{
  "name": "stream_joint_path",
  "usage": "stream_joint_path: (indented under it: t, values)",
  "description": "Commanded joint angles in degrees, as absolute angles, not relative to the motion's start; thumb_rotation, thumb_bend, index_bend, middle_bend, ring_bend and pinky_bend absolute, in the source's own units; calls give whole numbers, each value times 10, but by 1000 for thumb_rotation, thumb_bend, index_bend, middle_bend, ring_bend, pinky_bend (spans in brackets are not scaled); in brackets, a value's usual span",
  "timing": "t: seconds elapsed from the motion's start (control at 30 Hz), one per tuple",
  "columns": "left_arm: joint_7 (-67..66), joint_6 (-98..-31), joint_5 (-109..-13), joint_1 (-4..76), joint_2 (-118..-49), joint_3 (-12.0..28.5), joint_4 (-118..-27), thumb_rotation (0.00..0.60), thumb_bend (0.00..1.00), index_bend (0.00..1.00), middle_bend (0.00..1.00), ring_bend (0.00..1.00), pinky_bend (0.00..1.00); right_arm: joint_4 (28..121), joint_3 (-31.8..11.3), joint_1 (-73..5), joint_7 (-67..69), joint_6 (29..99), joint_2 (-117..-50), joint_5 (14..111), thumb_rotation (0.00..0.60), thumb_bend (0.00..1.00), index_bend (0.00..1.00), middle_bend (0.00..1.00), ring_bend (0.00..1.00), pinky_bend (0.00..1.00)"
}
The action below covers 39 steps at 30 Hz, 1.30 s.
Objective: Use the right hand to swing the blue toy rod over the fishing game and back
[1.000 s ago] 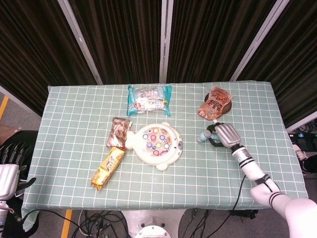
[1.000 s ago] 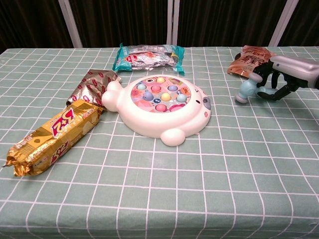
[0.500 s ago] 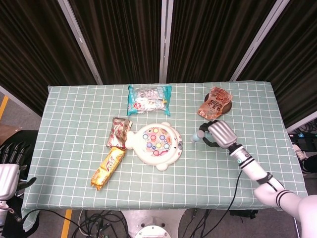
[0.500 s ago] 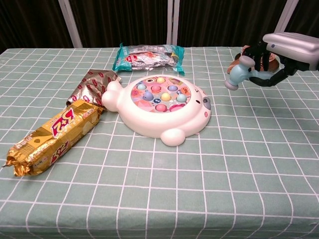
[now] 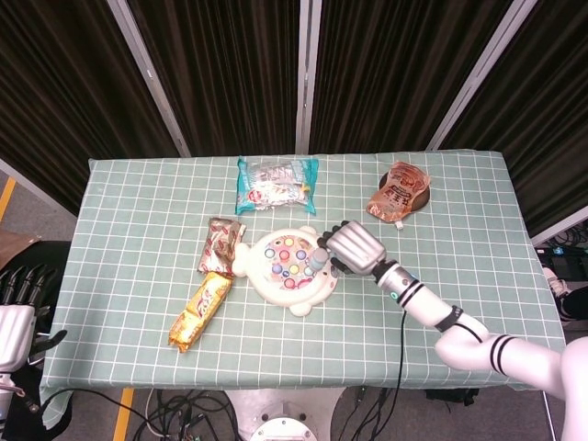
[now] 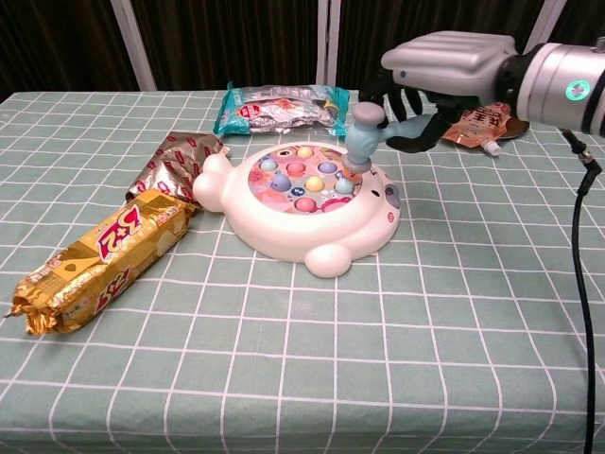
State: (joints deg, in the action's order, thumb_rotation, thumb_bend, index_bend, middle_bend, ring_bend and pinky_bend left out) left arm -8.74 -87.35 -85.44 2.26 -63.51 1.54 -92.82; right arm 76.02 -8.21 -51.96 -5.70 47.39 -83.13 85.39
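right hand (image 6: 444,71) clamped on blue toy rod (image 6: 362,137), fingers wrapped round it, held above right edge of fishing game (image 6: 302,203); rod end hangs over game's coloured fish holes. left hand (image 5: 20,287) at far left edge, off table (image 5: 138,202), fingers apart, holding nothing. gold snack bar (image 6: 99,255) lies left of game.

The right hand (image 6: 444,66) is covering part of the rod (image 6: 364,137), leaving its round end and some of its handle showing. At nine o'clock, the head view's edge is cutting off the left hand (image 5: 18,285), its fingers too dim to read.
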Motion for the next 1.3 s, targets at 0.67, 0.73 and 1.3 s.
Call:
stream_joint_path:
  t: [0.67,0.73,1.3]
  values:
    - [-76,-879,-855,17,-642,14,-917,600,19,108,73,0,0,779,-103,-565,-119,434,-851,802,600,572,732,670,509,636]
    - [-75,-880,-854,16,-642,14,-916,600,19,108,73,0,0,774,-103,-575,-135,420,-857,793,600,572,733,670,509,636]
    - [-65,-878,-853,15,-648,15,-903,600,20,108,73,0,0,800,-118,-601,-210,412,-852,735,600,572,734,673,510,636]
